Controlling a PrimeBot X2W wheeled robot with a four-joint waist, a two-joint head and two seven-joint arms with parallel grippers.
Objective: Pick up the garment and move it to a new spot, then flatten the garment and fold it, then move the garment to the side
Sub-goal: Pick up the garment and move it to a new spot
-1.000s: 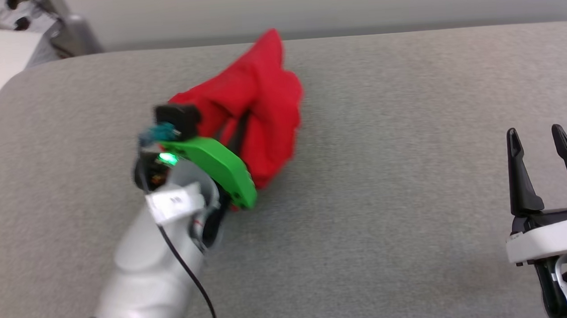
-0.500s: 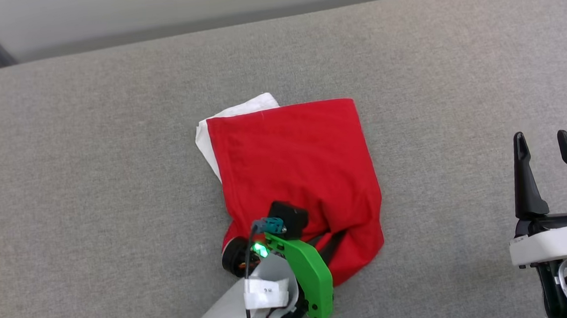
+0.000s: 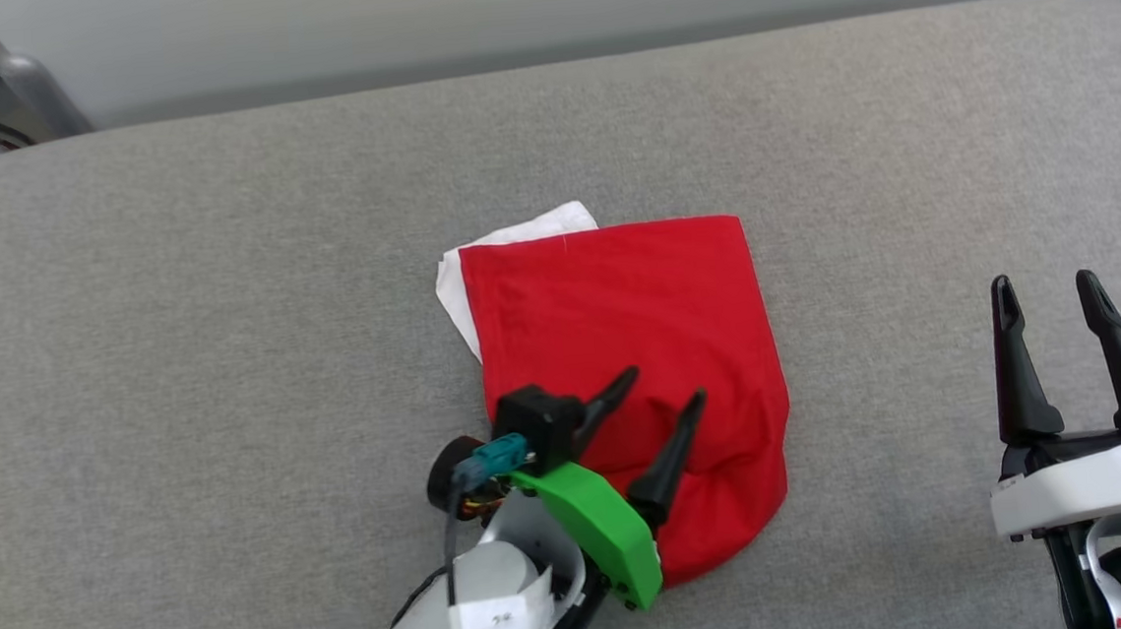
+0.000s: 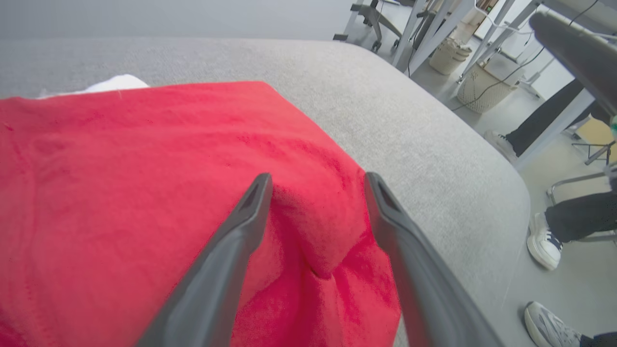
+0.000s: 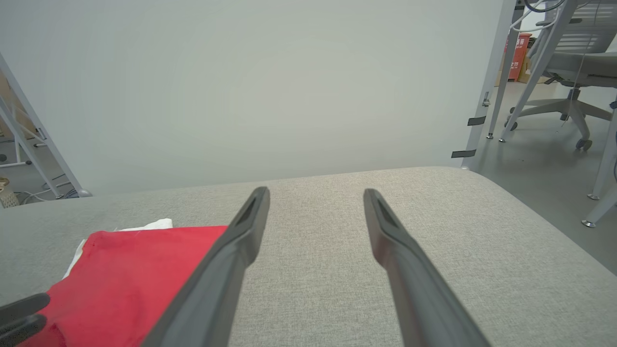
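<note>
Garment (image 3: 621, 330) is lying in a rough rectangle near the middle of the grey padded surface (image 3: 226, 328). Red body is facing up, and a white sleeve (image 3: 516, 239) is poking out at the far left corner. Near end is bunching into a soft hump; far edge is sitting fairly straight.

Left gripper (image 3: 664, 386) is hanging over the near end, fingers spread wide, clamping nothing. In the left wrist view a pucker of red cloth (image 4: 313, 231) is standing up between the two fingers. Whether the tips are touching the cloth, cannot tell. Right gripper (image 3: 1043, 281) is sitting well off to the right over bare surface, fingers likewise apart, holding nothing.

Handling, as judged:
- Light, limp knit with no stiffness. It is going to drape and fold on itself wherever lifted, with layers likely sliding over one another.
- Not fragile.
- Padded cover looks grippy, so dragging may be wrinkling the cloth rather than smoothing it.

Where to take hold: pinching at edges or corners, not mid-panel, and catching only the layers wanted. For flattening, the two near corners by the hump are looking best, one per gripper, pulling apart.
</note>
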